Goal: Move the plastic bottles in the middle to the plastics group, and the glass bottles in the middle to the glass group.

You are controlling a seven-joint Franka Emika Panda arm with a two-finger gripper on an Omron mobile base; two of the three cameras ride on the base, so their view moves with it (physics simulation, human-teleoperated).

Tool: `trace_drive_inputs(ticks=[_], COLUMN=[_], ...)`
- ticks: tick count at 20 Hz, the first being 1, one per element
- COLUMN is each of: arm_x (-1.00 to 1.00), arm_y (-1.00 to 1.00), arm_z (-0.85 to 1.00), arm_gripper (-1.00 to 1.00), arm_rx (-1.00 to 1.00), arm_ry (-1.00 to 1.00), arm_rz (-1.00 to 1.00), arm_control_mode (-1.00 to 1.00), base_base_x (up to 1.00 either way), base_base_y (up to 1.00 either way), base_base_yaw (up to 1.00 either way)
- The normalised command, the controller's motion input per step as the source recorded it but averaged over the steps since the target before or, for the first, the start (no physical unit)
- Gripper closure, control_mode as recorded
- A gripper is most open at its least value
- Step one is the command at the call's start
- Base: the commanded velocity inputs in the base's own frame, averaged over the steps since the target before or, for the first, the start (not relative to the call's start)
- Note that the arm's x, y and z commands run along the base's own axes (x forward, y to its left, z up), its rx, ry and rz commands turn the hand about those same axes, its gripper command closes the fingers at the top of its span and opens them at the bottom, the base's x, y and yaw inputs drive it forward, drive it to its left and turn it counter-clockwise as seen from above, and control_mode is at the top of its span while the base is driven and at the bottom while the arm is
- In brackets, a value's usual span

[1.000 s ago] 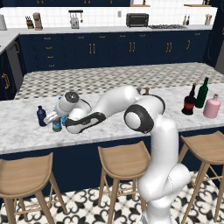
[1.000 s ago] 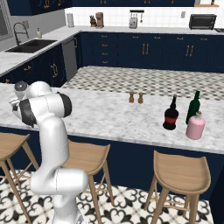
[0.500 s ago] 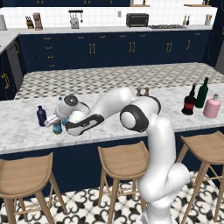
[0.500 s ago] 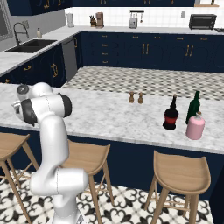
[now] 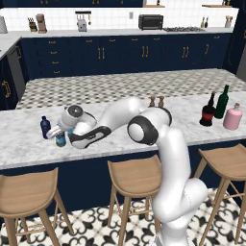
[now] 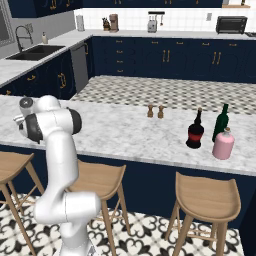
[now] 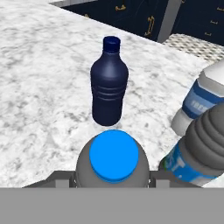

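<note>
Pincer [image 5: 61, 136] is clamped on a grey bottle [image 7: 113, 164] with a blue cap, held upright at the counter's [image 5: 19, 144] left end. Navy bottle [image 7: 109, 87] stands just beyond it, second grey bottle [image 7: 205, 151] and water bottle [image 7: 203, 98] close on one side. Looks like the last plastic drop-off. Next: set down, release, lift straight up, tight clearance. Black bottle [image 5: 208, 111] already sits far right beside green [image 5: 221, 102] and pink [image 5: 232, 117].

A navy bottle [image 7: 109, 85] stands on grey-veined white marble [image 7: 39, 83] behind a bright blue cap [image 7: 113, 155].
</note>
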Motion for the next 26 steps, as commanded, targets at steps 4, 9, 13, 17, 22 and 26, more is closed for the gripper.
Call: trace_drive_inputs(ticks=[4,9,13,17,22,26], arm_x=[0.30,0.20,0.15,0.04,0.00,0.00], arm_y=[0.13,0.01,0.00,0.00,0.00,0.00], arm_z=[-0.01,-0.11,-0.29,-0.24,-0.03,0.00], arm_gripper=[1.00,1.00,1.00,1.00,1.00,1.00], arm_rx=[0.00,0.00,0.00,0.00,0.00,0.00], arm_ry=[0.00,0.00,0.00,0.00,0.03,0.18], arm_rz=[0.00,0.00,0.00,0.00,0.00,0.00], arm_control_mode=[-1.00,-1.00,-1.00,-1.00,-1.00,-1.00], base_base_x=[0.00,0.00,0.00,0.00,0.00,0.00], base_base_y=[0.00,0.00,0.00,0.00,0.00,0.00], base_base_yaw=[0.00,0.00,0.00,0.00,0.00,0.00])
